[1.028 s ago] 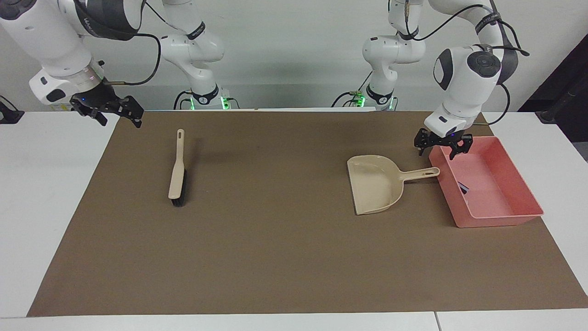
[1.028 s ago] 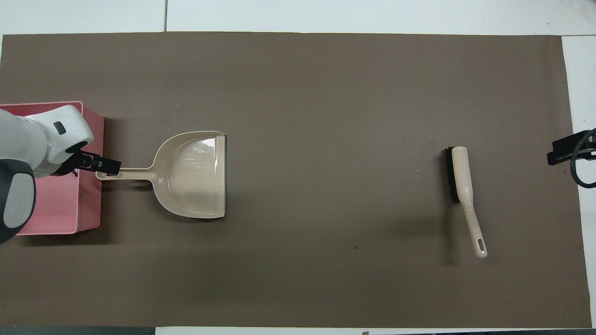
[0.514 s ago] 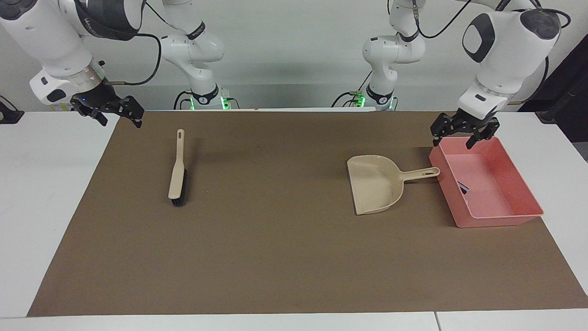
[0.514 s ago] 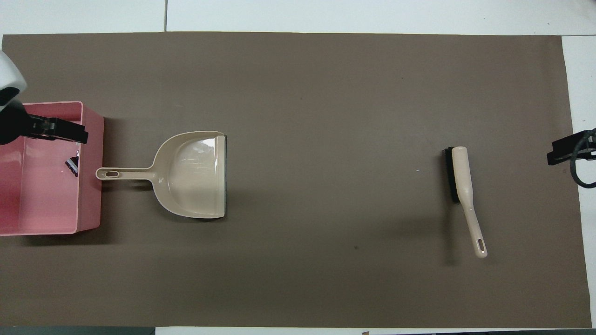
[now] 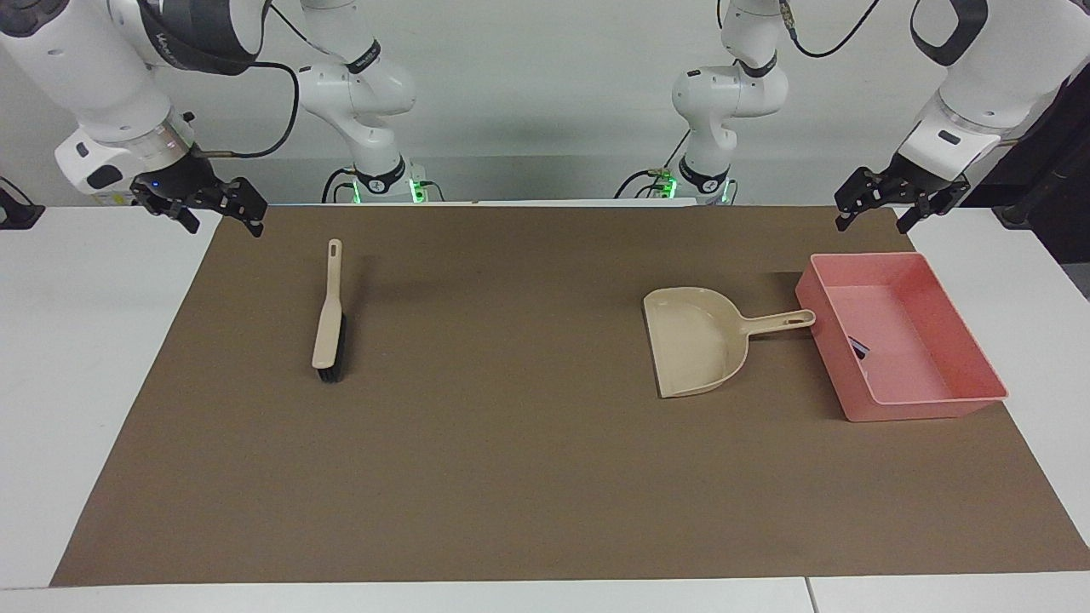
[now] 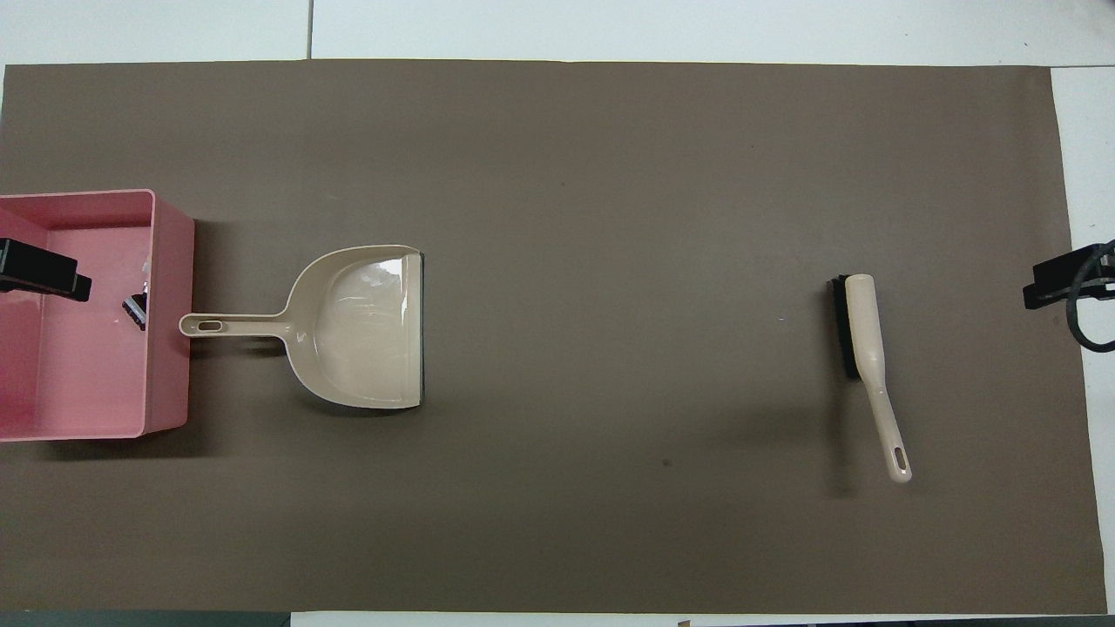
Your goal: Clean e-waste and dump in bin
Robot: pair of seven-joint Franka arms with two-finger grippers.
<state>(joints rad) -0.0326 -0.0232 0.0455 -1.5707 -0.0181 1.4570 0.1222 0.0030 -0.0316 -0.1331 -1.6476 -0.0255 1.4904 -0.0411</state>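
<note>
Looking basically done: e-waste (image 5: 858, 347) sits in the bin (image 5: 958, 393), against the wall beside the dustpan (image 5: 694, 340) handle, at the mat's (image 5: 511, 477) left-arm end. Only a dark chip is clear. Dustpan looks empty; brush (image 5: 328, 328) lies toward the right-arm end. Left gripper (image 5: 886, 204) and right gripper (image 5: 209, 209) hang spread, empty, over opposite mat ends.

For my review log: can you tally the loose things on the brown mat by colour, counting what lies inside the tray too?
Beige: 2, the dustpan and the brush
Pink: 1, the bin
Dark: 1, a small chip in the bin by the wall nearest the dustpan
Total: 4
Any other bit in the bin is too small to tell.
</note>
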